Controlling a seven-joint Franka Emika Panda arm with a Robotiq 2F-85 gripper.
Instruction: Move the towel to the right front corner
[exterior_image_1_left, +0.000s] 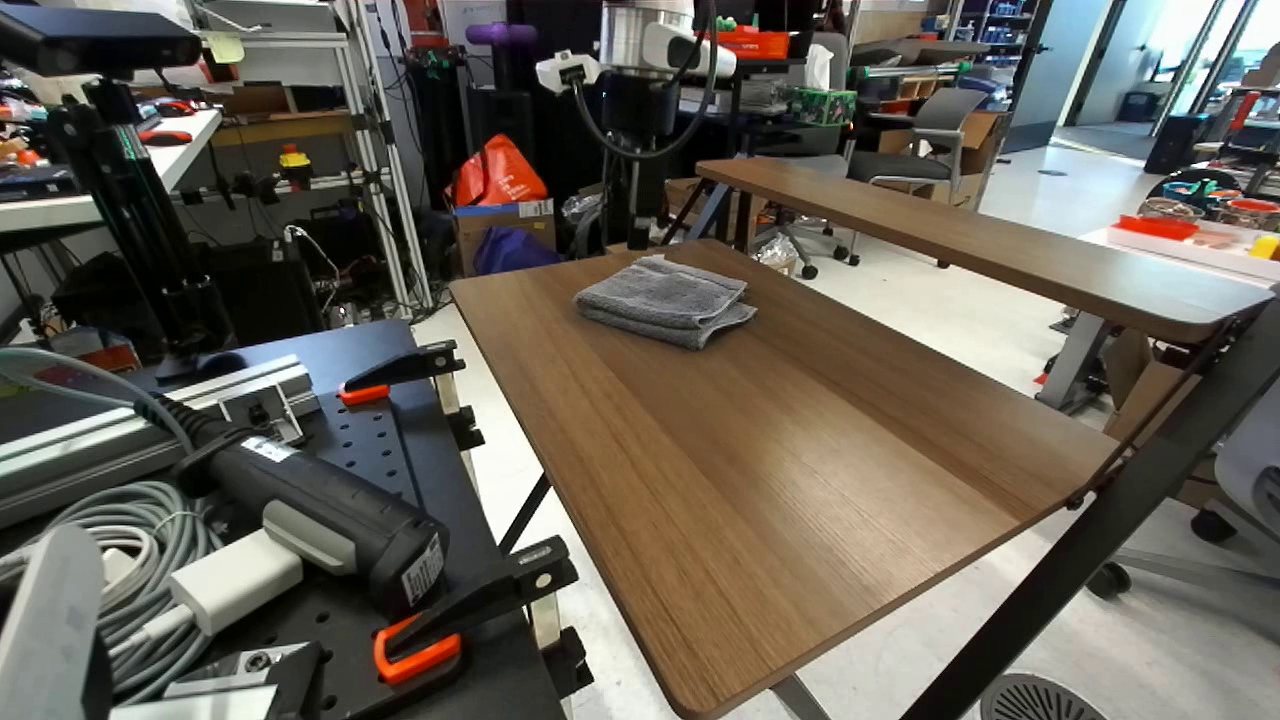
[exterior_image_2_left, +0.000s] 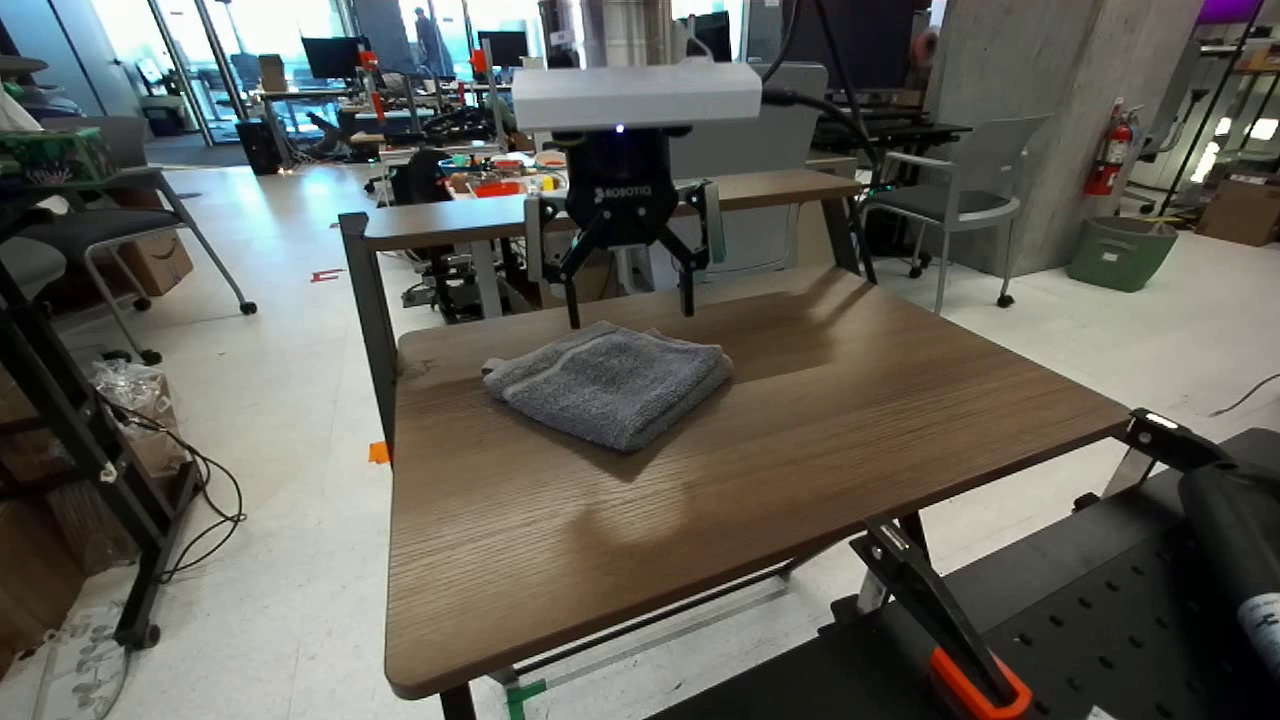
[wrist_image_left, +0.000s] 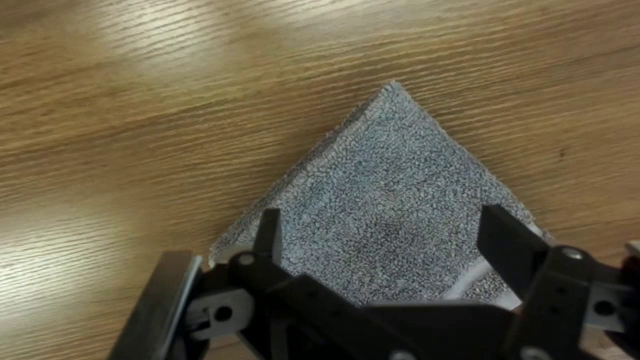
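Observation:
The grey folded towel (exterior_image_1_left: 662, 292) lies flat on the brown tabletop (exterior_image_1_left: 740, 440), near one short end. It also shows in an exterior view (exterior_image_2_left: 615, 385) and in the wrist view (wrist_image_left: 385, 190). My gripper (exterior_image_2_left: 631, 308) is open and empty, pointing down above the towel. In the wrist view the fingers (wrist_image_left: 381, 217) are spread over the towel, apart from it, and hide its lower part. In an exterior view the gripper (exterior_image_1_left: 640, 240) appears just behind the towel. Rounded tabletop corners show (exterior_image_1_left: 705, 690) (exterior_image_2_left: 415, 675); I cannot tell which is the right front one.
A black bench (exterior_image_1_left: 390, 440) with clamps, cables and a handheld tool (exterior_image_1_left: 320, 510) stands along one side of the table. A second, longer brown table (exterior_image_1_left: 960, 230) stands on another side. A dark metal bar (exterior_image_1_left: 1100, 560) rises beside the tabletop's end.

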